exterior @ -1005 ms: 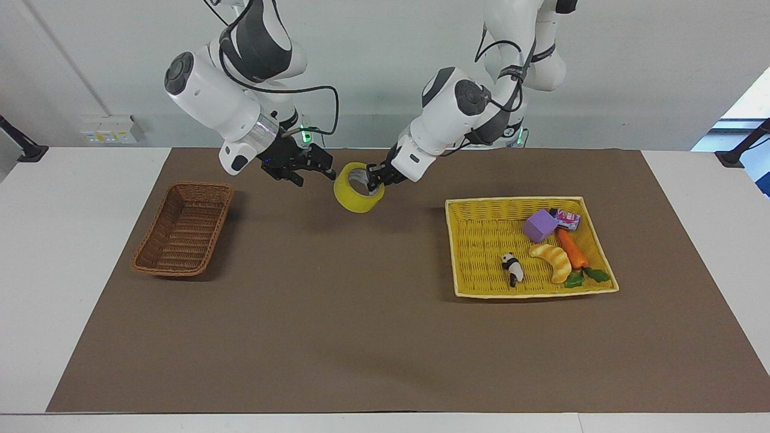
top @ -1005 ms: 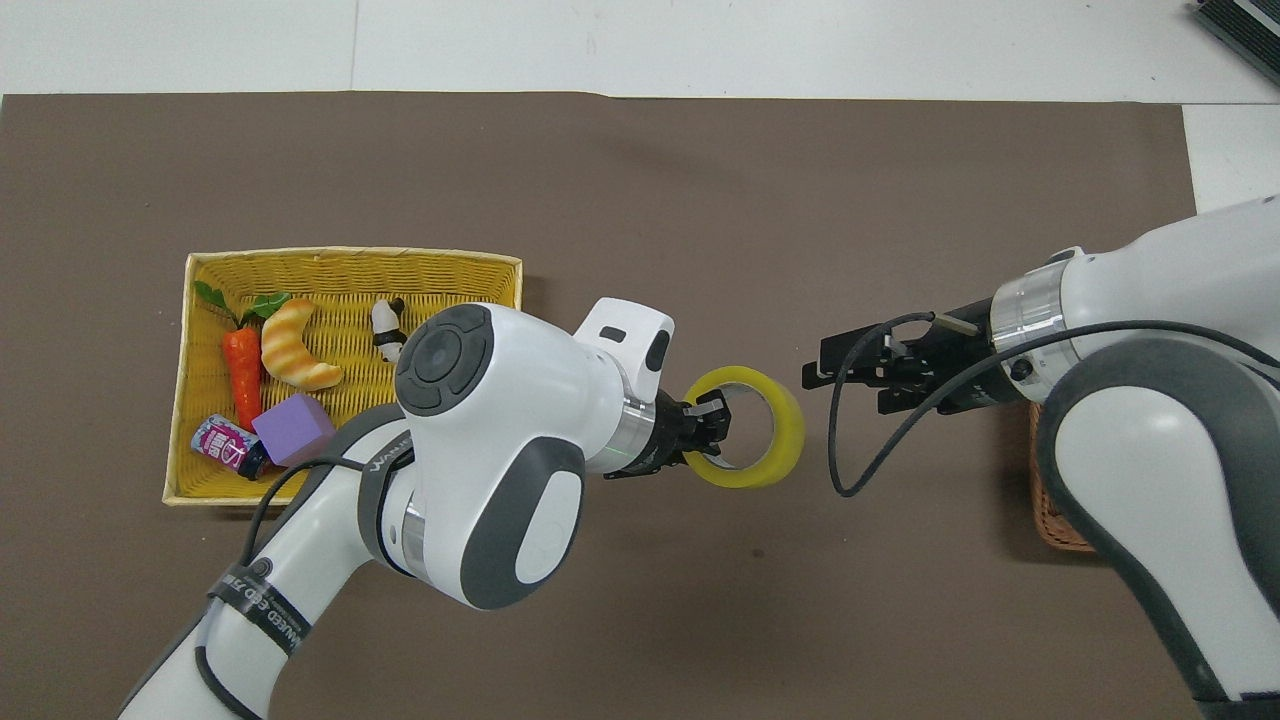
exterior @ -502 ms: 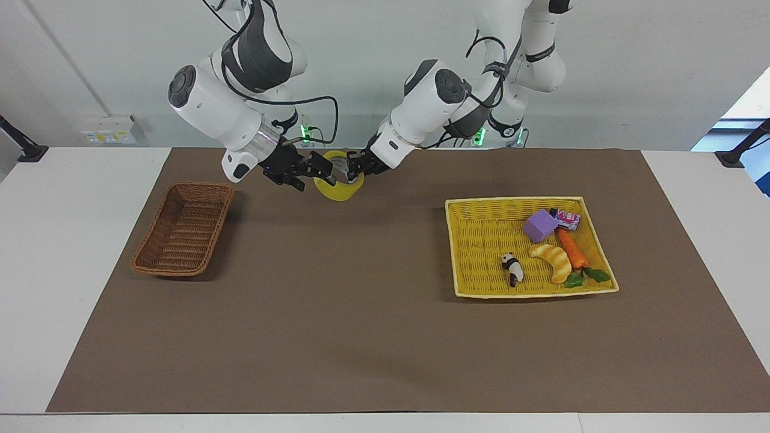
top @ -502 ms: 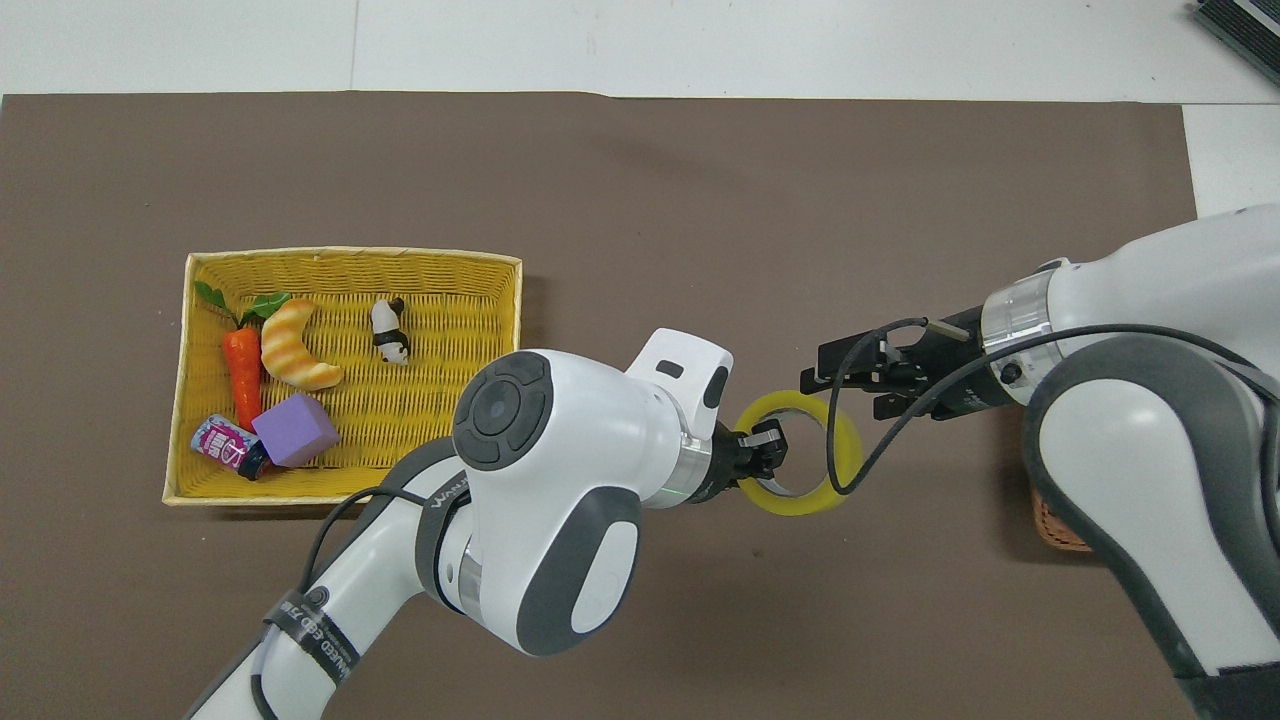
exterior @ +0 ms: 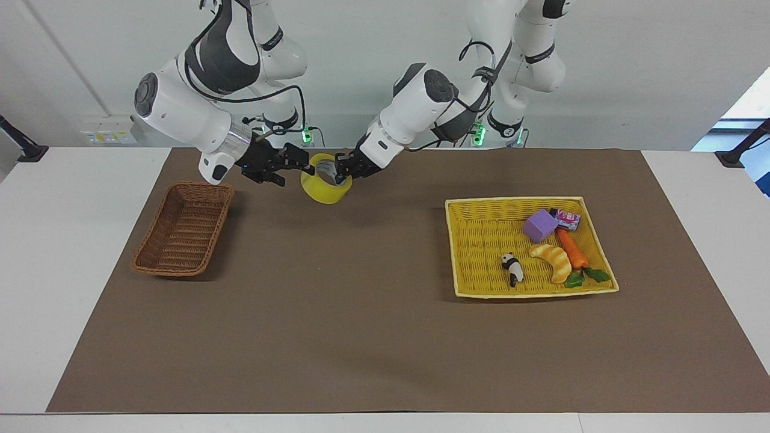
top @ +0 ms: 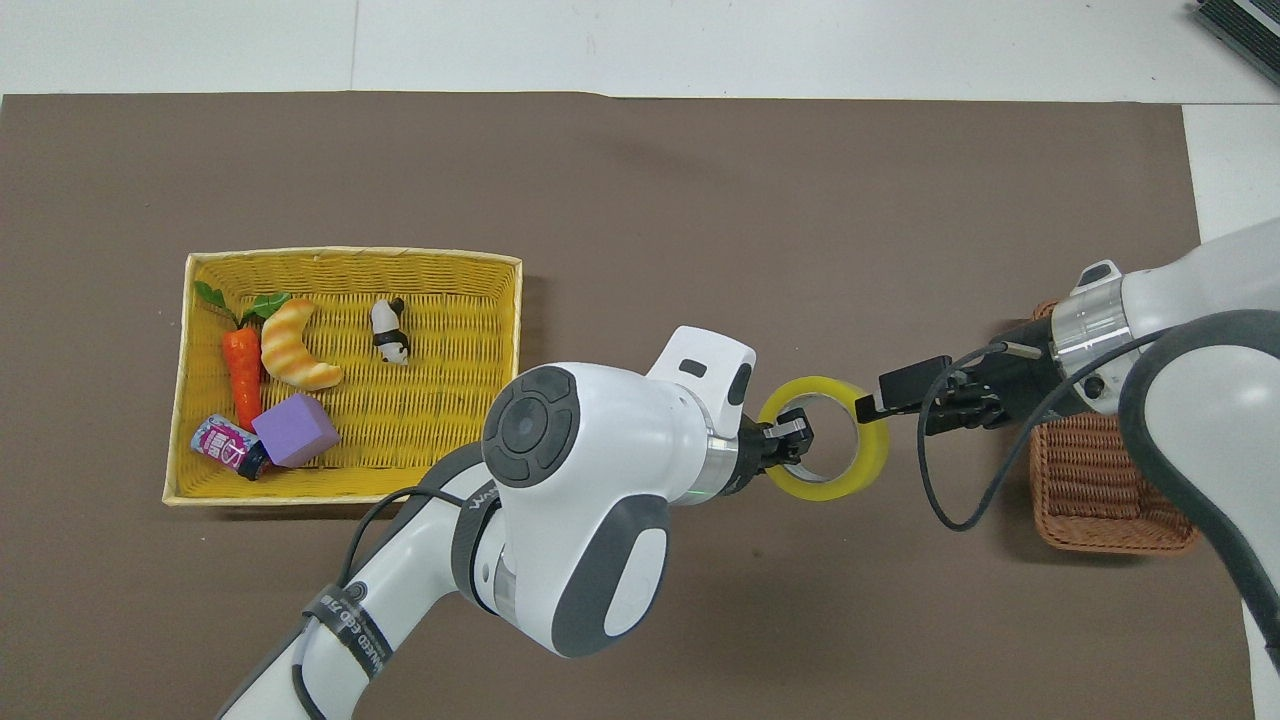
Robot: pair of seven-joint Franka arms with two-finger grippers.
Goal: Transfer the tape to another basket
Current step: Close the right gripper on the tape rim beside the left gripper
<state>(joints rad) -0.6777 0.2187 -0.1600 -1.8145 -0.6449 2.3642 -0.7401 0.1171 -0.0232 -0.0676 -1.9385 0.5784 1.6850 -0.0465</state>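
Wide roll of translucent yellow packing tape [exterior: 325, 186] [top: 825, 452] with a grey-white core is up in the air, over bare brown mat near the robots' edge, between the two baskets. Left gripper [exterior: 344, 168] [top: 787, 443] pinches the roll's wall, one finger inside the core, fingers clenched on it. Right gripper [exterior: 287, 169] [top: 905, 395] sits level with the roll at its rim on the right arm's end; its fingers [exterior: 299, 162] look spread, one reaching the rim, but I can't tell whether they actually grip it.

Surface: flat brown mat [exterior: 361, 337] [top: 640, 170] on a white table [exterior: 54, 240]; pale wall at the robots' end with a white socket strip [exterior: 107, 129].

Arms: left arm [exterior: 415, 111] [top: 570, 490] comes from its base, elbow up, forearm angled down toward the table's middle. Right arm [exterior: 192, 114] [top: 1190, 370] bends over its own end, wrist roughly level, pointing at the roll, a black cable [top: 950, 470] looping under it.

Small dark brown woven wicker basket [exterior: 183, 228] [top: 1100, 480] sits at the right arm's end, nothing in it as far as shows; the right arm covers part of it from overhead. Flat bright yellow woven tray [exterior: 481, 240] [top: 450, 350] at the left arm's end holds a purple foam cube [exterior: 539, 225] [top: 293, 429], a small printed can [exterior: 566, 219] [top: 224, 445], an orange toy carrot with green leaves [exterior: 571, 249] [top: 241, 365], a striped toy croissant [exterior: 552, 260] [top: 290, 345] and a tiny panda figure [exterior: 512, 268] [top: 389, 333].
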